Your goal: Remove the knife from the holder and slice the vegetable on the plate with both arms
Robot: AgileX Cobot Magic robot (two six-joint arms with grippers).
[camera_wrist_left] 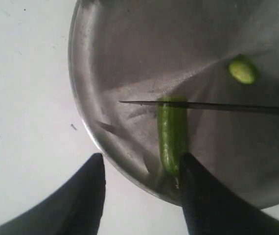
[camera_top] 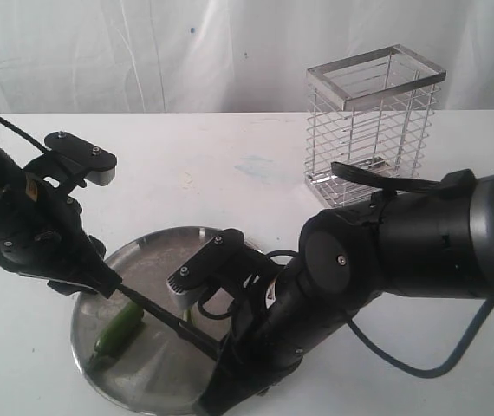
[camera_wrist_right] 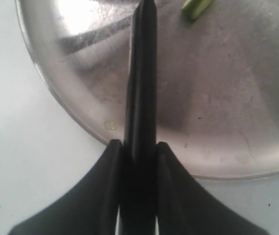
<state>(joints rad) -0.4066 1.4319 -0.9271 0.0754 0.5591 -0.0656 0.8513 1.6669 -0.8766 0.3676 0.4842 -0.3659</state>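
The green vegetable [camera_top: 119, 332] lies on the steel plate [camera_top: 156, 251] near its left rim. My right gripper [camera_top: 221, 347] is shut on the black knife's handle [camera_wrist_right: 140, 88]. The thin blade [camera_wrist_left: 213, 105] lies across the far end of the vegetable [camera_wrist_left: 172, 132]. A small cut-off piece [camera_wrist_left: 242, 71] rests further in on the plate [camera_wrist_left: 129, 58]. My left gripper [camera_wrist_left: 142, 164] stands open at the plate's rim. One of its fingers [camera_wrist_left: 198, 186] hangs above the vegetable's stem end; the other hangs over the table. The wire holder [camera_top: 373, 121] stands at the back right.
The white table [camera_top: 230, 165] runs between the plate and the holder. The right arm's bulky body [camera_top: 403, 251] and a cable [camera_top: 420, 364] lie across the table to the right of the plate. A white curtain hangs behind.
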